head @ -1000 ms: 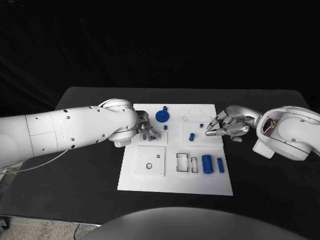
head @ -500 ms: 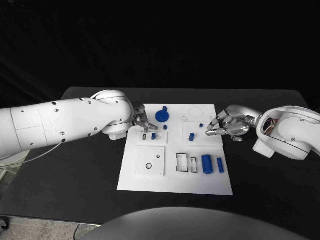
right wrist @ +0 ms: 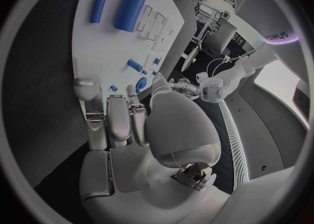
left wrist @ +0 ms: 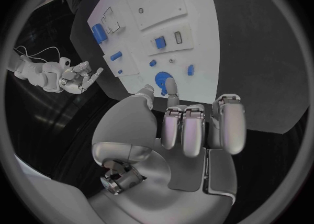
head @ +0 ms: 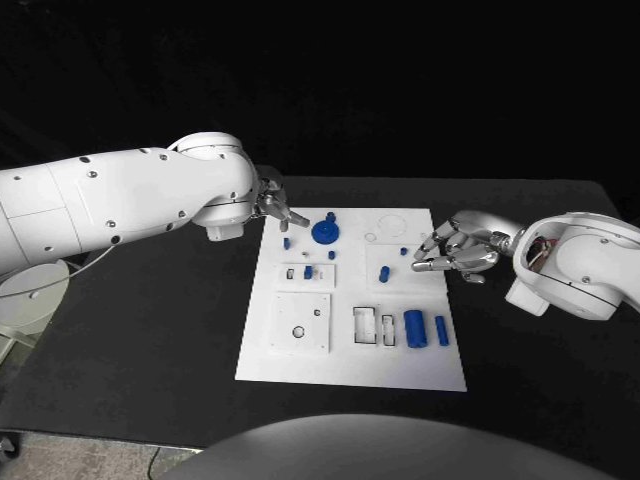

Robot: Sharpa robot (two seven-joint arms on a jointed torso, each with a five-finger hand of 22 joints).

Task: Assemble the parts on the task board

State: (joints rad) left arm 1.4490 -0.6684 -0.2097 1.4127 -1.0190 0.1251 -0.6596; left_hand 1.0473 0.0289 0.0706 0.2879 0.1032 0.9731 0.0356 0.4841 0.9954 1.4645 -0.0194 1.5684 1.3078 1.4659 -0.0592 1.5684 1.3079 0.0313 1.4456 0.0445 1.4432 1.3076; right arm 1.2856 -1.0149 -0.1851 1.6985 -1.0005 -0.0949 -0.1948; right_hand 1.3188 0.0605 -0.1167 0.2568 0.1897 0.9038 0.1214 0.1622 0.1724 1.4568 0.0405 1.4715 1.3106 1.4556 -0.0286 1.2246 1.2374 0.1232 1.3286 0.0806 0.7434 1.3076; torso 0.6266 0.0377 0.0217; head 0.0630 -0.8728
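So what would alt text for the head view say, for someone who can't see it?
A white task board with small blue parts lies on a black table; the robot's left hand hangs by its far left corner, the right hand at its right edge, both holding nothing.

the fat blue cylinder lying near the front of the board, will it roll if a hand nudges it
Probably. The fat blue cylinder lies on its side on the flat task board, so a sideways nudge would likely roll it toward the thinner blue cylinder beside it. Pushed along its length it should slide instead. It looks like rigid, smooth plastic, likely light.
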